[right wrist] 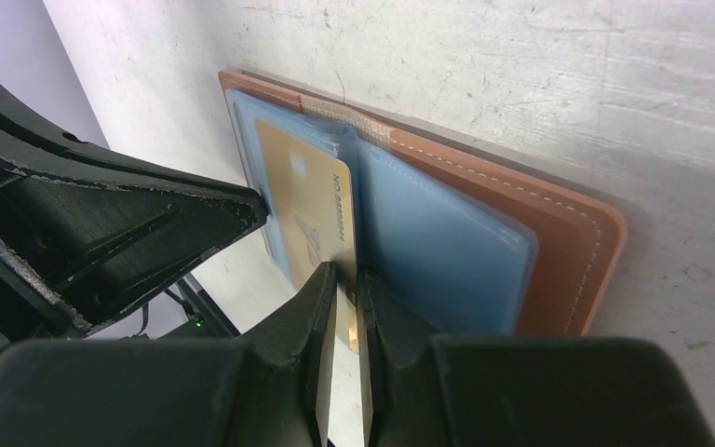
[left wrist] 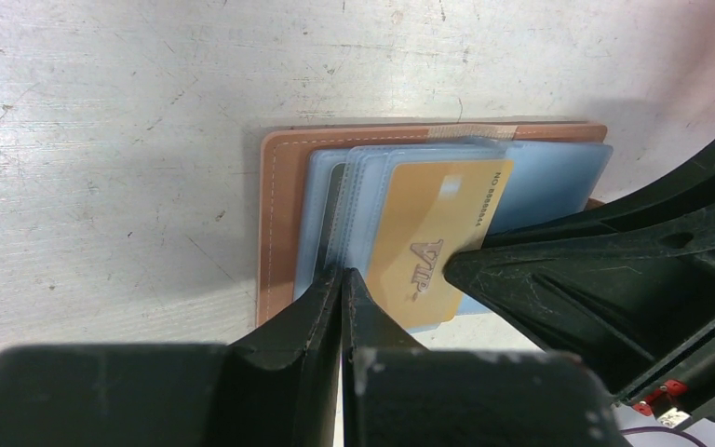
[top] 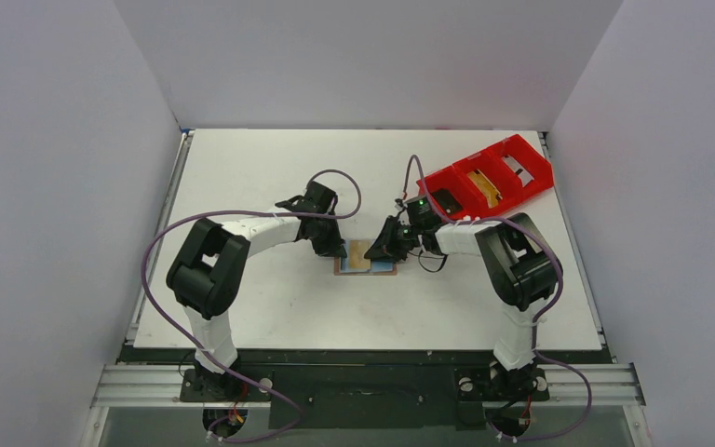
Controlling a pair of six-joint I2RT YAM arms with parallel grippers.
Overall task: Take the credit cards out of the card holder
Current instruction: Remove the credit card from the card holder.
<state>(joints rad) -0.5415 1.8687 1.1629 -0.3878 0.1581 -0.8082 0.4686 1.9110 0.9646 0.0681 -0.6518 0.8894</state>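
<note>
The card holder (top: 366,259) lies open on the white table, tan leather outside (left wrist: 279,214), pale blue sleeves inside (right wrist: 447,242). A gold "VIP" card (left wrist: 428,233) lies in one of the sleeves. My right gripper (right wrist: 340,277) is shut on the gold card's (right wrist: 303,205) edge; its tips are near the holder's middle in the top view (top: 384,248). My left gripper (left wrist: 343,272) is shut, its tips resting on the sleeve pages at the holder's left end (top: 333,247). I cannot tell whether it pinches a sleeve.
A red compartment tray (top: 532,152) stands at the back right, with a black item, a yellow item and a pale item in its compartments. Grey walls enclose the table on three sides. Purple cables loop above both arms.
</note>
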